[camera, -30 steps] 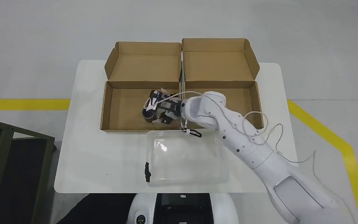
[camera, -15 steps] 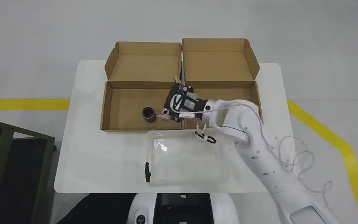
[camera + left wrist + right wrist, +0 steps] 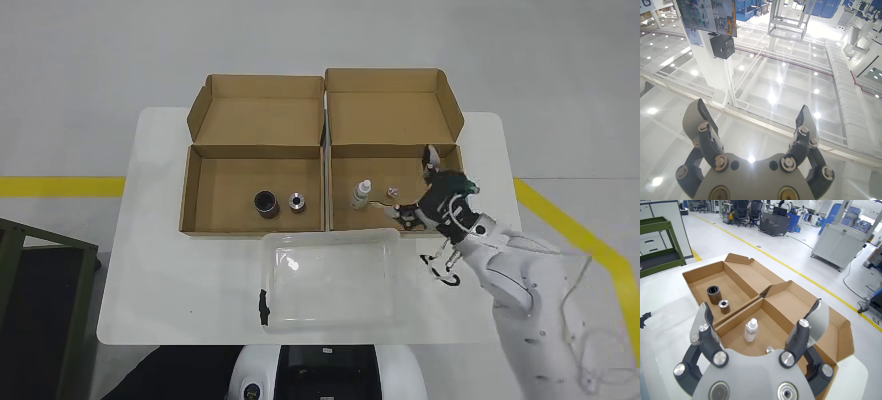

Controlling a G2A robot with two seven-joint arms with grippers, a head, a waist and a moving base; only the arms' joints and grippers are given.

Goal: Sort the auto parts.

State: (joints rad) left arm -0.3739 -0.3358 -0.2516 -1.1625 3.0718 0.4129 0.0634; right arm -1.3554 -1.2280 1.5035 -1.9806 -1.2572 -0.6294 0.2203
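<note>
Two open cardboard boxes stand side by side. The left box (image 3: 225,190) holds a dark cylinder (image 3: 266,203) (image 3: 713,295) and, beside it, a small metal cylinder (image 3: 295,201) (image 3: 724,307). In the right box (image 3: 390,120) stand a white bottle (image 3: 360,193) (image 3: 751,330) and a small silver part (image 3: 392,189) (image 3: 770,349). My right gripper (image 3: 416,186) (image 3: 762,304) hovers open over the right end of the right box, holding nothing. My left gripper (image 3: 752,105) points up at the ceiling, open, with nothing between its fingers.
A clear plastic tray (image 3: 335,300) sits on the white table (image 3: 160,260) in front of the boxes, with a small black piece (image 3: 262,305) at its left edge. A green shelf (image 3: 660,243) stands off the table's left side.
The right arm has swung from over the dark cylinder in the left box across to the right end of the right box. The small metal cylinder now shows beside the dark one.
</note>
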